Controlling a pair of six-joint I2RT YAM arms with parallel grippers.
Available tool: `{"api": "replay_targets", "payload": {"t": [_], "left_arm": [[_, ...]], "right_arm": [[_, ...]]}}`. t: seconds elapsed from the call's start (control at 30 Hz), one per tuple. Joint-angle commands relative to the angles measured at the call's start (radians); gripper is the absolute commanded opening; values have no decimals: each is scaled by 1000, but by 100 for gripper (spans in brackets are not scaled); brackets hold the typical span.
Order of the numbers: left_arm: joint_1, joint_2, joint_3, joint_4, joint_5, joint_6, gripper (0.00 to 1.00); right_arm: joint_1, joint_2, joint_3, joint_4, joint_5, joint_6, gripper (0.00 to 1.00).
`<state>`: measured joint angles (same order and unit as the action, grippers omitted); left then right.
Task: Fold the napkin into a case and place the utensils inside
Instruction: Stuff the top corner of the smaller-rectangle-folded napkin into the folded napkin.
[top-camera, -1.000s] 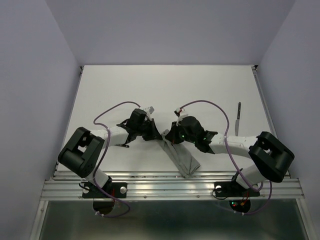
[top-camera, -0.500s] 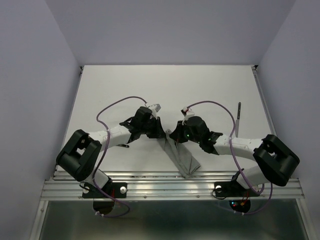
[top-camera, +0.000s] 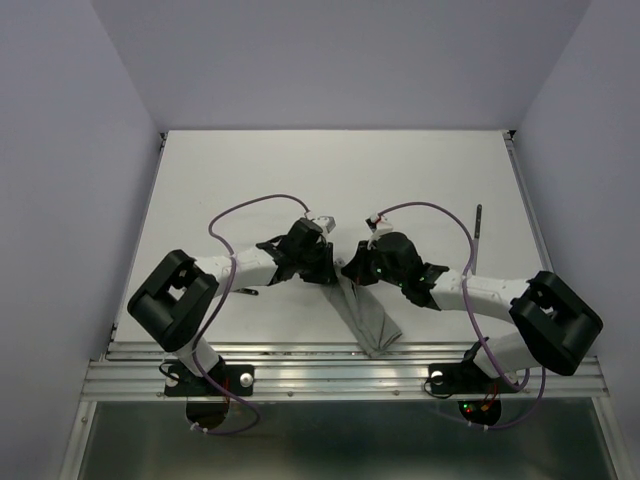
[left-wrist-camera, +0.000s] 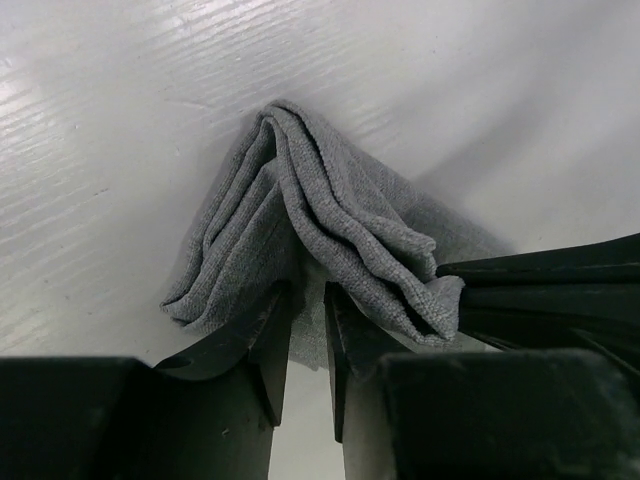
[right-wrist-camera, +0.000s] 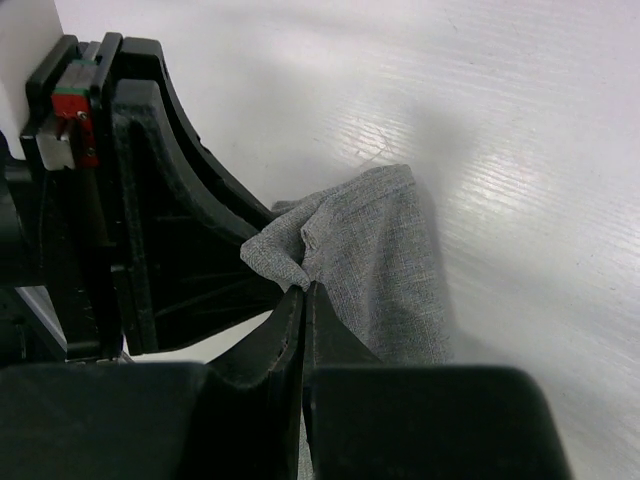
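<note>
Napkin (top-camera: 368, 318): plain grey cloth, folded into a narrow layered strip lying diagonally at lower centre of the top view. Probably light, limp, and its layers slip, so pinch every layer at the upper end. Right gripper (right-wrist-camera: 303, 295) is clamped on that end fold. Left gripper (left-wrist-camera: 305, 300) has its jaws slightly apart at the cloth, gripping nothing.

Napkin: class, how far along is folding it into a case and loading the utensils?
Done: the napkin lies folded into a narrow strip. In hand: the right fingers pinch its bunched far end; the left fingers stand slightly apart beside it. Left: finishing the fold, then loading; one utensil lies well to the right, outside the cloth.
</note>
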<state>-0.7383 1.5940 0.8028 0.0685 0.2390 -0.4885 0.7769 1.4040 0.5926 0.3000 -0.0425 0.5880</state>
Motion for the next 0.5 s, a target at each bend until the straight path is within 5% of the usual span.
{"api": "replay_targets", "payload": {"t": [0.0,0.1,0.47], "left_arm": [[-22,-3,47,-32,-53,37,34],[-32,12,64,-44,-75,44,41],[-61,46,85,-59,-104,47,38]], "right_arm": [[-8,-33,-4,39,-3,6,1],[-8,-31,-5,39,-3,6,1],[-8,-33,-2,39,-2,4,1]]}}
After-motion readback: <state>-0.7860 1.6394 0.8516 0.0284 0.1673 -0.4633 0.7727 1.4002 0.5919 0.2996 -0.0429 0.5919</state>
